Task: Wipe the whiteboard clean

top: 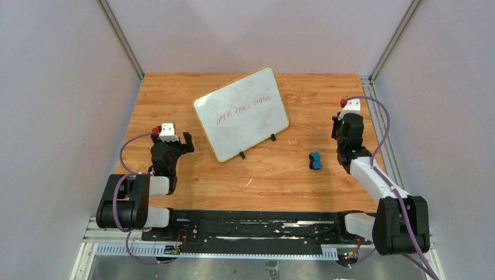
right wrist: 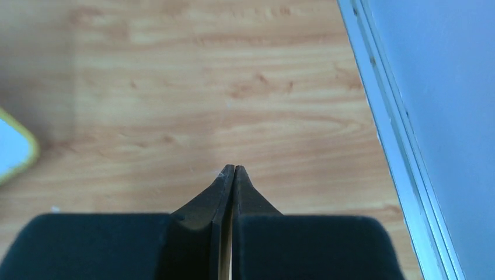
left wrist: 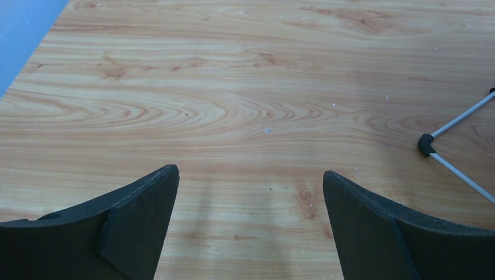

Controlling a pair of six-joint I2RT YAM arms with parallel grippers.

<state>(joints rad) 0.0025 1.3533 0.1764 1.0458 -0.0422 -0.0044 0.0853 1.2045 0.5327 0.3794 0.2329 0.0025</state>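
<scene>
The whiteboard (top: 241, 114), white with a yellow rim and a line of red handwriting, stands tilted at the middle of the wooden table on small black clip feet. One corner shows at the left edge of the right wrist view (right wrist: 13, 147). A small blue-and-black eraser (top: 315, 160) lies on the table to the board's right. My left gripper (top: 173, 142) is open and empty left of the board, over bare wood (left wrist: 251, 175). My right gripper (top: 343, 121) is shut and empty at the right, beyond the eraser (right wrist: 234, 168).
Grey walls enclose the table on three sides. A metal rail (right wrist: 385, 116) runs along the right edge close to my right gripper. A thin white wire with a black joint (left wrist: 426, 144) shows at the right of the left wrist view.
</scene>
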